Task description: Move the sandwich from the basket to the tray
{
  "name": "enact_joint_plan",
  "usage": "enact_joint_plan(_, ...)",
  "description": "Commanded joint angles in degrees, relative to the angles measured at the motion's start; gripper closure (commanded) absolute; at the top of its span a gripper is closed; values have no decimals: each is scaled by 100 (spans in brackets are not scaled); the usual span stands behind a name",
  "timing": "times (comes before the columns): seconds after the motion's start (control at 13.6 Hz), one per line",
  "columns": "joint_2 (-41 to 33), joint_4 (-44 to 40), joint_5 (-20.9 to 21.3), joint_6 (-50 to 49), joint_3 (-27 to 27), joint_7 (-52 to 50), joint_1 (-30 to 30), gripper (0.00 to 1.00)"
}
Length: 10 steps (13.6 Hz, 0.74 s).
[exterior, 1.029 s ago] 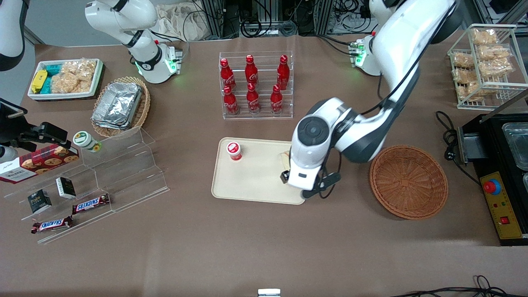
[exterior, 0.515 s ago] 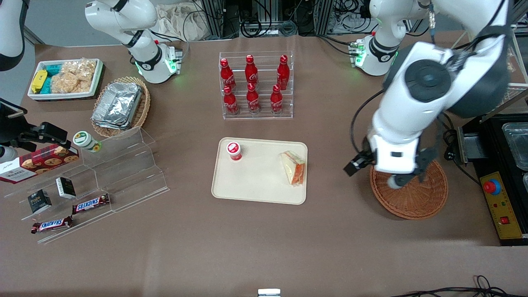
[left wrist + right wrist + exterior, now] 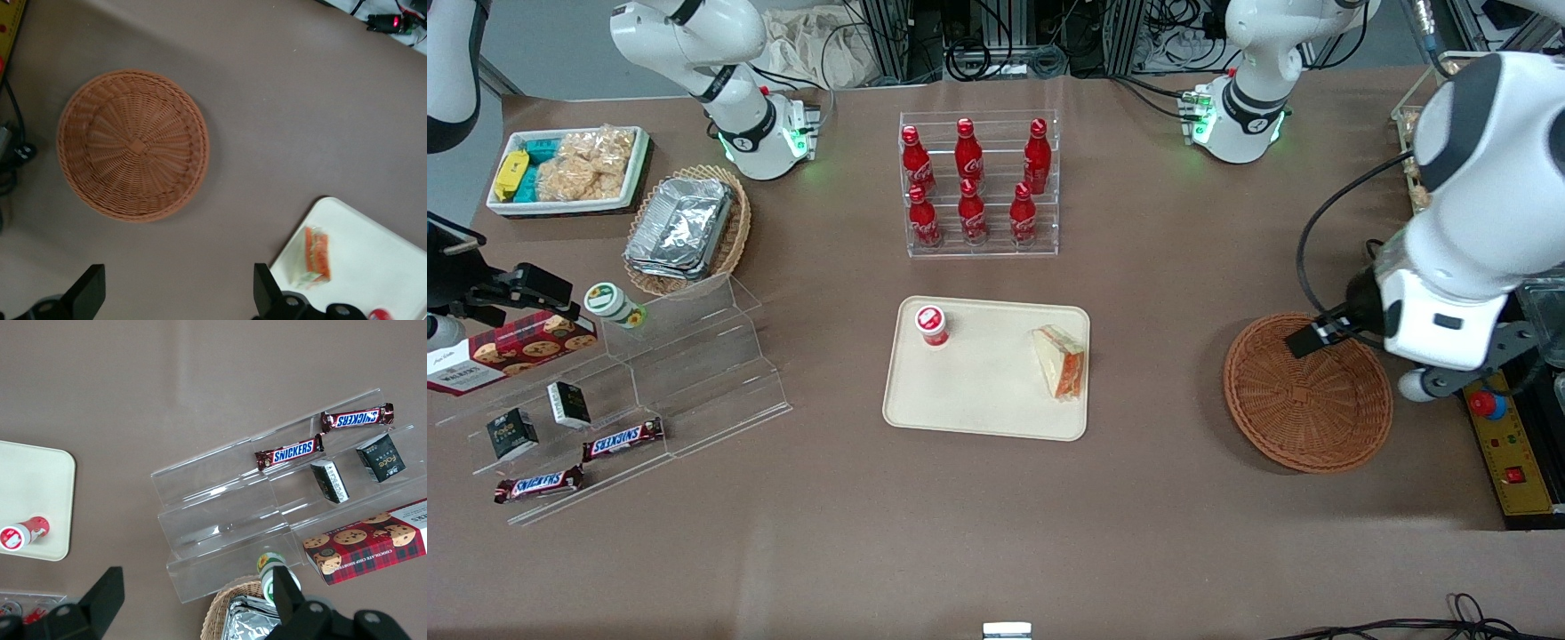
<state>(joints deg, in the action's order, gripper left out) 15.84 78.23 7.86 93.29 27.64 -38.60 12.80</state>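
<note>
The sandwich (image 3: 1060, 360), a pale wedge with orange-red filling, lies on the cream tray (image 3: 978, 400) near the tray's end toward the basket. Nothing touches it. It also shows in the left wrist view (image 3: 315, 257) on the tray (image 3: 380, 247). The round reddish-brown basket (image 3: 1307, 391) is empty and sits on the table beside the tray; the left wrist view shows the basket (image 3: 133, 143) from well above. The left arm's gripper (image 3: 1316, 336) hangs high over the basket's rim toward the working arm's end. Its fingers are wide apart and hold nothing, as the left wrist view (image 3: 177, 297) shows.
A small red-capped bottle (image 3: 931, 324) stands on the tray. A clear rack of red bottles (image 3: 978, 187) stands farther from the front camera. A black and yellow control box (image 3: 1507, 436) lies beside the basket. A clear stepped shelf with snacks (image 3: 631, 382) is toward the parked arm's end.
The left arm's gripper has left the sandwich on the tray, risen, and swung over the basket toward the working arm's end. The sandwich has not moved since.
</note>
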Motion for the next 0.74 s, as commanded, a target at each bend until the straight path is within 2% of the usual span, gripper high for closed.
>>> enact_joint_plan(0.0, -467, 350, -390, -74, -818, 921, -320, 0)
enact_joint_plan(0.29, -1073, 974, -864, 5, -2444, 2197, -1278, 0)
enact_joint_plan(0.44, -1380, 1255, -944, 14, -2911, 2759, -1525, 0)
enact_joint_plan(0.66, -1933, 1912, -980, 433, -3378, 2990, -1816, 0)
